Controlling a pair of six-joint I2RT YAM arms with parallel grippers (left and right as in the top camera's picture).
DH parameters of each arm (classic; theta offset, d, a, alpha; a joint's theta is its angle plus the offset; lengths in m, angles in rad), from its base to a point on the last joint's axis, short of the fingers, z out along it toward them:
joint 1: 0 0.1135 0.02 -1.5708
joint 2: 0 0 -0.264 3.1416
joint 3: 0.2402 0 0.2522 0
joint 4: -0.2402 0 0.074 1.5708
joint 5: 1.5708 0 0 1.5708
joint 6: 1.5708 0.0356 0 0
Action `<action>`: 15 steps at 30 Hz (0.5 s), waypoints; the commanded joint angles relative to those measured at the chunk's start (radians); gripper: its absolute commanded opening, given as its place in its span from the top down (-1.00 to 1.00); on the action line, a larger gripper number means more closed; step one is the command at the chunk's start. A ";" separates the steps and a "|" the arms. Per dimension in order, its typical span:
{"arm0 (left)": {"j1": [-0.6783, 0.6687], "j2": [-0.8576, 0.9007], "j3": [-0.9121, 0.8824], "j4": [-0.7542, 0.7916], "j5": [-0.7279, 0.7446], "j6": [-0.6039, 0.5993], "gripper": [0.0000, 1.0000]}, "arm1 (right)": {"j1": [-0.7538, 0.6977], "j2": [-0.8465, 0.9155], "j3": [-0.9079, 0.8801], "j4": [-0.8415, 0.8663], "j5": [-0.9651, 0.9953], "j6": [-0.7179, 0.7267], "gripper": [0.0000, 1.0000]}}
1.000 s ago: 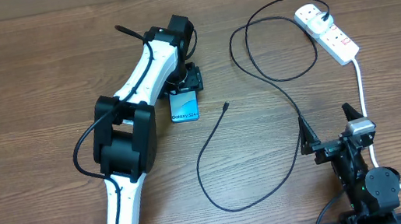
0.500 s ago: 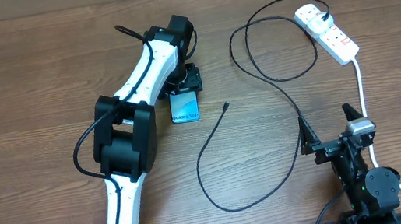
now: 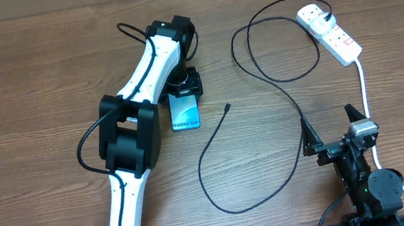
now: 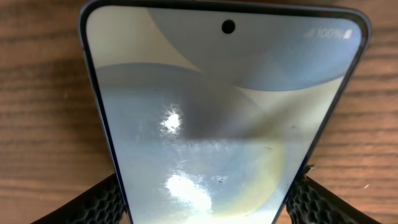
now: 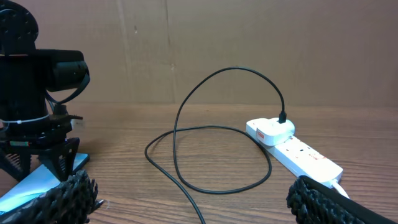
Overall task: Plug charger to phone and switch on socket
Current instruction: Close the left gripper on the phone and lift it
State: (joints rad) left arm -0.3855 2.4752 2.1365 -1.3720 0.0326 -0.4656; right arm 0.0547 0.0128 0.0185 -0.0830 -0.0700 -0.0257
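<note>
The counter (image 3: pixel 28 114) holds everything. The left arm (image 3: pixel 123 140) reaches far across it. Its fingers (image 4: pixel 99 202) are clamped on the two long edges of the phone (image 3: pixel 185 114) at the phone's far end. The phone sits left of centre, with its long axis running near to far.

The socket (image 3: pixel 331 31) lies at far right, with the charger (image 5: pixel 239 68) plugged into its far end. From there the cable loops toward the near side of the counter.

The connector tip (image 3: pixel 228 107) rests just right of the phone's near end, not touching it, and points roughly far. The right arm's fingers (image 5: pixel 62 199) stand wide apart and empty at near right, well apart from the tip.

The left arm is nearer the tip but occupied, so fetching it likely falls to the right arm, reaching left and far.
</note>
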 commanded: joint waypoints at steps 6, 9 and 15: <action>0.003 0.010 0.153 -0.129 0.204 0.000 -0.49 | 0.005 -0.010 -0.010 0.003 0.013 -0.002 -1.00; 0.010 0.010 0.173 -0.169 0.344 0.037 -0.50 | 0.005 -0.010 -0.010 0.003 0.013 -0.002 -1.00; 0.050 0.010 0.174 -0.213 0.774 0.121 -0.50 | 0.005 -0.010 -0.010 0.003 0.013 -0.002 -1.00</action>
State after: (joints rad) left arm -0.3626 2.4859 2.2803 -1.5787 0.5030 -0.4122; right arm 0.0547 0.0128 0.0185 -0.0834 -0.0700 -0.0261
